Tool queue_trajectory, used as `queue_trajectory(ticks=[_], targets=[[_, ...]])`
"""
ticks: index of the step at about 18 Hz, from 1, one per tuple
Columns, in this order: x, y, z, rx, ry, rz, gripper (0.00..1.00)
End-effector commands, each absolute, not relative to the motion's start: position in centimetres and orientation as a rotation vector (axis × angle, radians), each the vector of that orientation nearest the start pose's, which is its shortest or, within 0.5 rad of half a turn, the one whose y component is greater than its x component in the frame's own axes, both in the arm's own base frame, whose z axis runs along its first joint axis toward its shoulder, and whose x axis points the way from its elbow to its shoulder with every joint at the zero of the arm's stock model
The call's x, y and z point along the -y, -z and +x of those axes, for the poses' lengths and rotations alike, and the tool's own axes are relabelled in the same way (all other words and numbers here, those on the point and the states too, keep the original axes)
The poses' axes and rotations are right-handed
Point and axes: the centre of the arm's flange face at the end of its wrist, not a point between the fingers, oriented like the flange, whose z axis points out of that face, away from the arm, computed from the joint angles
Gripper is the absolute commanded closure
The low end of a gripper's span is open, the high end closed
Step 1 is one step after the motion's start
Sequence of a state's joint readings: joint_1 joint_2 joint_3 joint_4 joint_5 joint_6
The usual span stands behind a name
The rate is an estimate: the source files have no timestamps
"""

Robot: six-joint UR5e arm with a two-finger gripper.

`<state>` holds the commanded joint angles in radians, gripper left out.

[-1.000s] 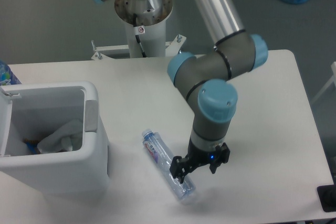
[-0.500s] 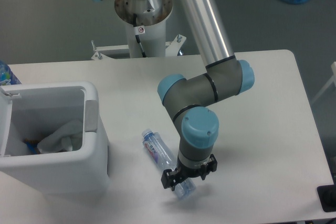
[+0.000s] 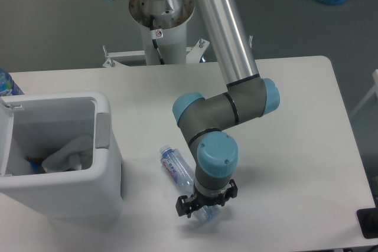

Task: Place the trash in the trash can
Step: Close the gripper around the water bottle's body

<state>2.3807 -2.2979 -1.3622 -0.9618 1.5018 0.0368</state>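
The clear bottle (image 3: 180, 175) lies on the white table (image 3: 295, 146), cap toward the bin, its lower half hidden under my wrist. Its blue-and-red label is too small to read. My gripper (image 3: 204, 205) sits low over the bottle's base end, black fingers either side of it; I cannot tell whether they grip it or only straddle it. The crumpled white paper (image 3: 69, 153) lies inside the white trash can (image 3: 65, 196) at the table's left, partly cut off by the rim.
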Motion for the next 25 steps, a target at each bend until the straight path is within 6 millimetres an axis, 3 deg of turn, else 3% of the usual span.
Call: queue_trajectory(ticks=[10, 15, 25], targets=[[-60.8, -18.7, -43.7, 1.166, 0.023, -2.811, 0.04], [-60.7, -18.7, -43.8, 1.177, 0.004, -2.812, 0.22], [-60.6, -19.2, -43.8, 1.181, -0.010, -2.808, 0.42]])
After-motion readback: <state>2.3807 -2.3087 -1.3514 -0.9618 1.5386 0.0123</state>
